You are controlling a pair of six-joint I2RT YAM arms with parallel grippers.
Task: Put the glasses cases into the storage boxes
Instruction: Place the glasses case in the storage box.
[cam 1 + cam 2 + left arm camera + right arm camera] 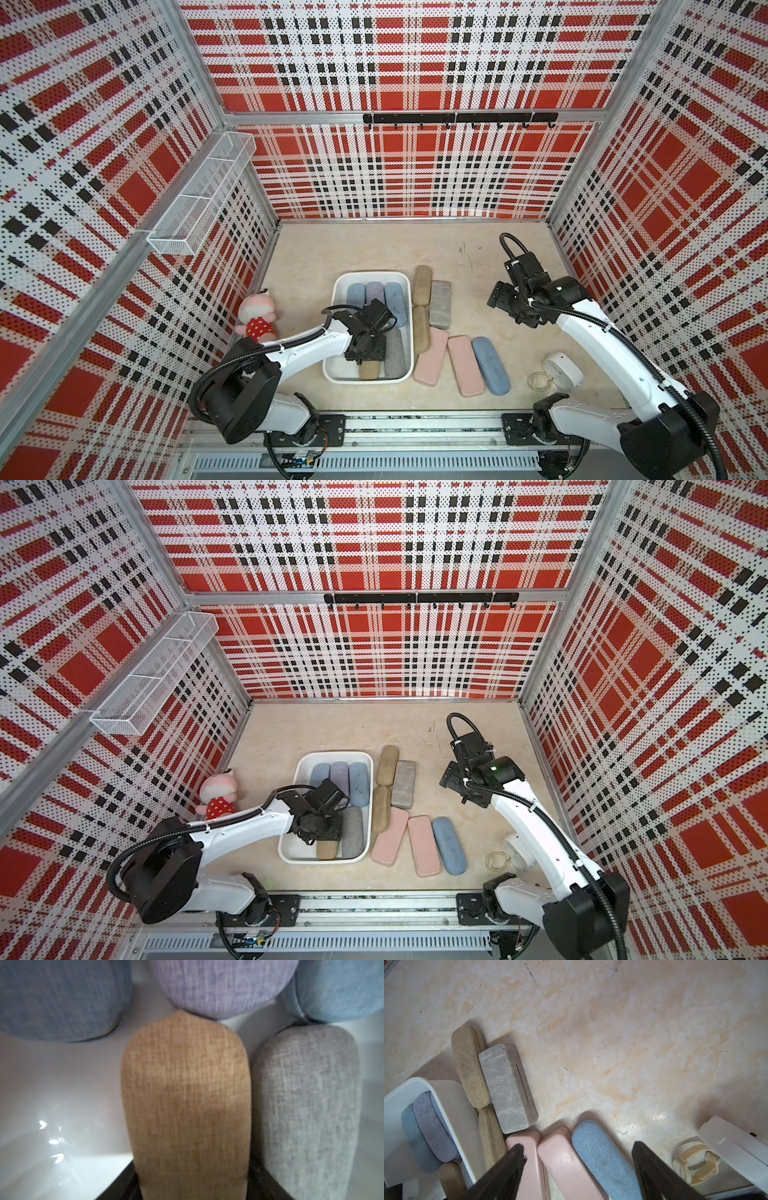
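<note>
While the tan case (187, 1095) is being clamped between the jaws of the left gripper (191, 1190) inside the white tub (370, 274), hazards are being read from the left side across. The plush toy (257, 316) is lying outside the tub, near the left arm, and could be brushed by a wide withdrawal.

Inside the tub, bare floor is being left open on the left of the tan case, so room is being offered there. On its other side the grey case (307, 1105) is lying just beside it. The rounded end of the lavender case (224, 987) is being neared by its nose, though contact cannot be told. A tilted release is being judged the main risk, since the case could end up riding on a neighbour. Jaws being spread wide could shove the grey case.

Beyond the tub's right wall, two more tan cases (422, 284) are lying against or just beside it. They are being followed by the boxy grey case (440, 304), two pink cases (431, 357) and a blue case (490, 365). All are being packed side by side, so a neighbour could be dragged along with any pick.

The right gripper (577, 1146) is hanging above them, jaws apart and holding nothing. Bare table is being left open beyond it. At the far right, a watch (695, 1163) and a white device (561, 370) are lying near the right arm, where they could be knocked.
</note>
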